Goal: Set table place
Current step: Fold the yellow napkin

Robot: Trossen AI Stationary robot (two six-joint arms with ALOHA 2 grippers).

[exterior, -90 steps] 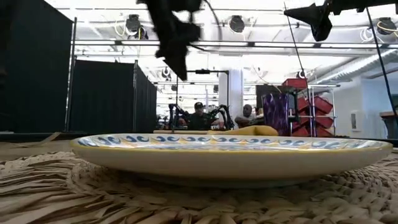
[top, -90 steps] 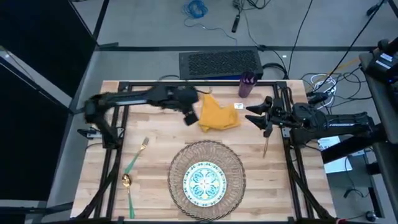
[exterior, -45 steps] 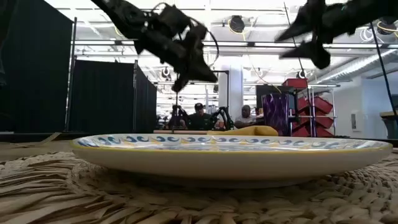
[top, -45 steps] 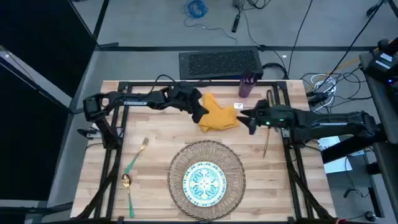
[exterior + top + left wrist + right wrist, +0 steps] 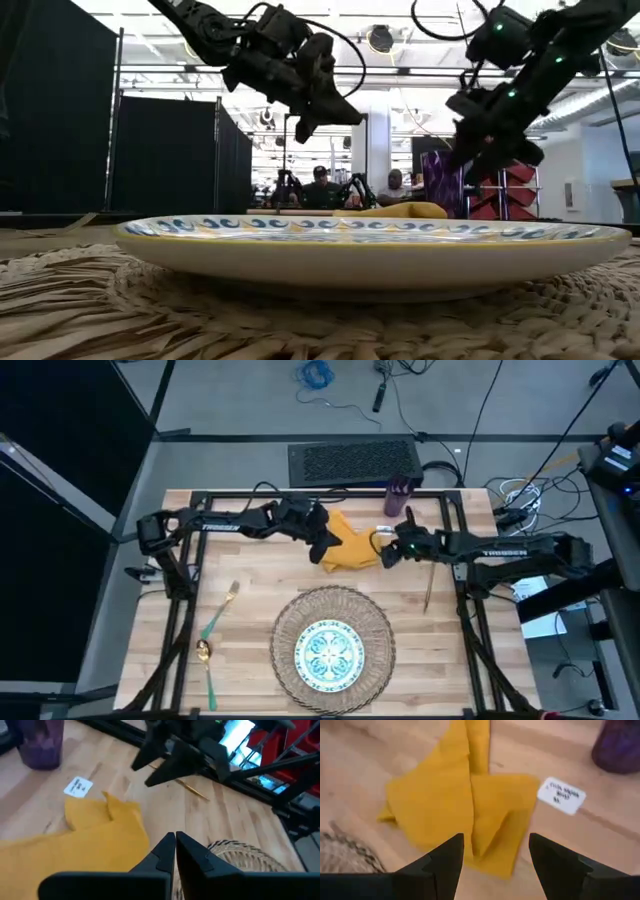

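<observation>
Woven wicker makes up the round placemat (image 5: 333, 651) at the near edge of the table (image 5: 260, 620), coarse and ribbed, with the glazed blue-green patterned plate (image 5: 331, 650) sitting centred on it. To the near left lie the green-handled fork (image 5: 221, 610) and spoon (image 5: 206, 665), slim, hard and likely slick. The thin gold knife (image 5: 428, 592) lies apart on the right.

Farther back sits the mustard-yellow napkin (image 5: 351, 544), crumpled into loose overlapping folds with a white tag (image 5: 561, 795) at one corner. It looks light, soft and limp, so it should sag and unfold when lifted; a raised fold or a free corner seems the best place to pinch.

Both arms close on it. The left gripper (image 5: 322, 546) is at its left edge, fingers (image 5: 162, 851) pressed together with nothing between them. The right gripper (image 5: 385, 552) hovers at its right edge, fingers (image 5: 445, 857) spread wide over the cloth and empty.

Beyond, near the far rail, stands the small purple cup (image 5: 397, 496), rigid and upright.
</observation>
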